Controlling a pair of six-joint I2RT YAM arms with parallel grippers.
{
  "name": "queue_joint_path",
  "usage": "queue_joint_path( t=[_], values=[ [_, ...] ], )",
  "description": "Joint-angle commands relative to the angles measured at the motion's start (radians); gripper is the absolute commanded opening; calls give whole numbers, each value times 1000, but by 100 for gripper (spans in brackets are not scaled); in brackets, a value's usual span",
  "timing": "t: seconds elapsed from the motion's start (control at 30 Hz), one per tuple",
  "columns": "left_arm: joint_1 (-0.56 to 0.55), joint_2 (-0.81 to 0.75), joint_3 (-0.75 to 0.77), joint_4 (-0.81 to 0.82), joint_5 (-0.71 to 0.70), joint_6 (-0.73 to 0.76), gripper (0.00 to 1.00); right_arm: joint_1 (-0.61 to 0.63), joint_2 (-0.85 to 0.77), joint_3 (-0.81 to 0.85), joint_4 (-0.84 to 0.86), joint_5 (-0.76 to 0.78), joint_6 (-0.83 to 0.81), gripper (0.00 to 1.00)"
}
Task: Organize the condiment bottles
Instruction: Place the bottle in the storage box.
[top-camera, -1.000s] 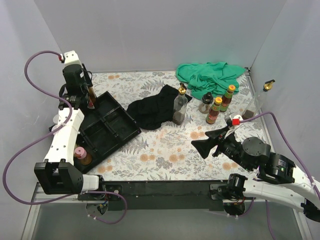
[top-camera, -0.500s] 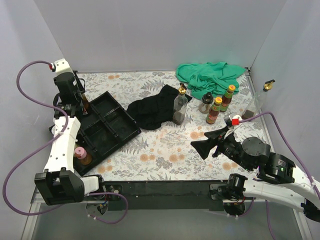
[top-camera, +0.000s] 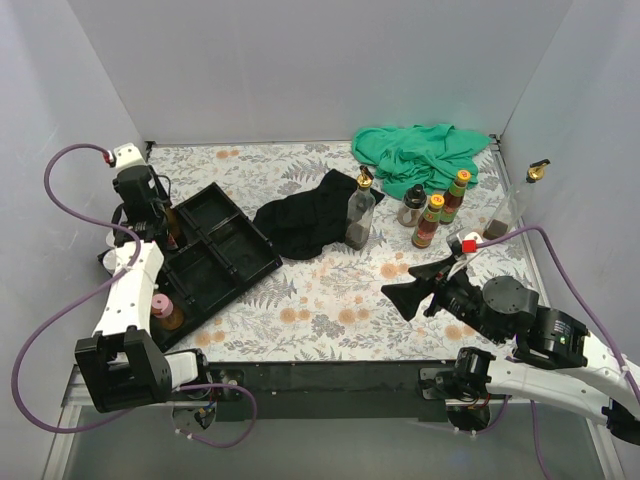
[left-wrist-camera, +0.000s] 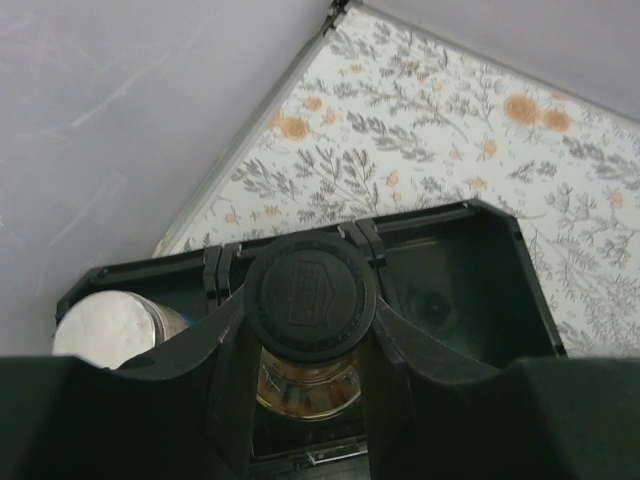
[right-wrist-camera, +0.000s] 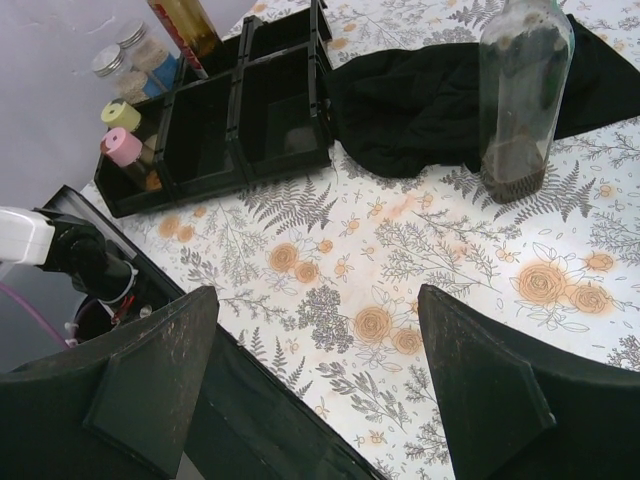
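Note:
My left gripper (top-camera: 165, 215) is shut on a dark black-capped sauce bottle (top-camera: 171, 232) and holds it upright over the far-left end of the black tray (top-camera: 235, 262). In the left wrist view its fingers (left-wrist-camera: 205, 345) clamp the neck under the black cap (left-wrist-camera: 310, 295), with amber glass below. A pink-lidded shaker (top-camera: 158, 304) stands in the tray's near end. A clear gold-spouted bottle (top-camera: 360, 212), a dark-capped shaker (top-camera: 411, 205) and two red sauces (top-camera: 428, 221) (top-camera: 457, 195) stand at the back right. My right gripper (top-camera: 420, 290) is open and empty above the mat.
A black cloth (top-camera: 305, 222) lies between the tray and the clear bottle. A green cloth (top-camera: 420, 150) is bunched at the back right. Another clear gold-spouted bottle (top-camera: 522, 195) stands by the right wall. Grey-lidded shakers (right-wrist-camera: 118, 50) stand in the tray's left compartments.
My left gripper has carried the black-capped bottle left, toward the near side and down to the tray's far-left end. My right gripper has stayed in place.

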Motion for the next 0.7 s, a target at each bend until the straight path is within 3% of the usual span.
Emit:
queue_joint_path(
  t=[0.0, 0.13, 0.2, 0.23, 0.27, 0.33, 0.53, 0.67],
  values=[
    [10, -64, -48, 130, 53, -41, 0, -2, -10, -4, 40, 8, 7, 89],
    [8, -58, -80, 124, 31, -50, 0, 0, -11, -9, 40, 7, 10, 89],
    [8, -55, -77, 101, 8, -56, 14, 0, -11, -9, 40, 8, 11, 89],
    [10, -54, -73, 93, 1, -59, 36, -2, -11, -10, 38, 8, 11, 89],
    [10, -55, -65, 82, -5, -64, 46, -2, -11, -10, 38, 7, 13, 89],
    [10, -66, -60, 78, 7, -66, 57, -2, -13, -10, 40, 5, 16, 89],
    [10, -84, -11, 26, 39, -64, 74, -2, -8, -13, 38, 4, 25, 89],
    [10, -98, 62, -68, 65, -90, 96, -2, -1, -7, 38, -2, 27, 89]
  ],
)
